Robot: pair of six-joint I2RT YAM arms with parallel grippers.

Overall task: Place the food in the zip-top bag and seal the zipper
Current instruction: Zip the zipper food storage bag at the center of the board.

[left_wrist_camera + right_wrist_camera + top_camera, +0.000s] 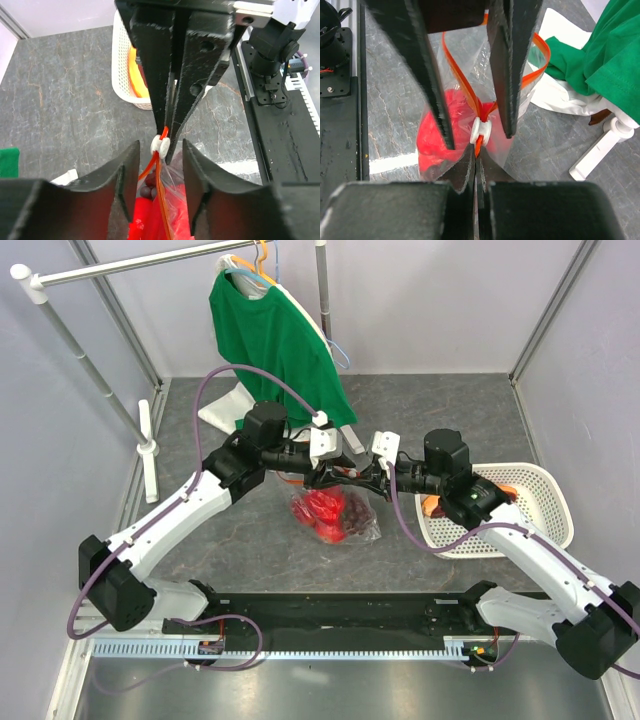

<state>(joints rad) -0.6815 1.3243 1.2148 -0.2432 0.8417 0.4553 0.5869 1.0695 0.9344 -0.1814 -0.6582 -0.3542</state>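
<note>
We are seeing the right gripper (474, 162) clenching the end of the zipper (162, 200), fingers pressed flat together on the orange strip just behind the white slider (481, 131). The left gripper (159, 155) is sitting released, fingers wide apart, straddling the slider without touching it. The slider is lying right between its fingertips, so the left arm is the nearer one for the pull.

The zipper's long axis is running from the pinched end away from the right gripper and toward the left wrist. Past the slider the two orange lips are splitting apart, so we are judging the mouth not yet sealed. The likely next move is the left fingers closing on the slider and dragging it along the strip toward the left arm's own side, with the right acting as anchor.

The zip-top bag (350, 525) is hanging down from the grippers onto the table (200, 540) mid-way between the arms, with the food (322, 510) showing red inside it; dark grapes are showing beside the red.

Farther off, a white basket (545, 490) is sitting on the right, and a green shirt (270, 340) is hanging behind.
</note>
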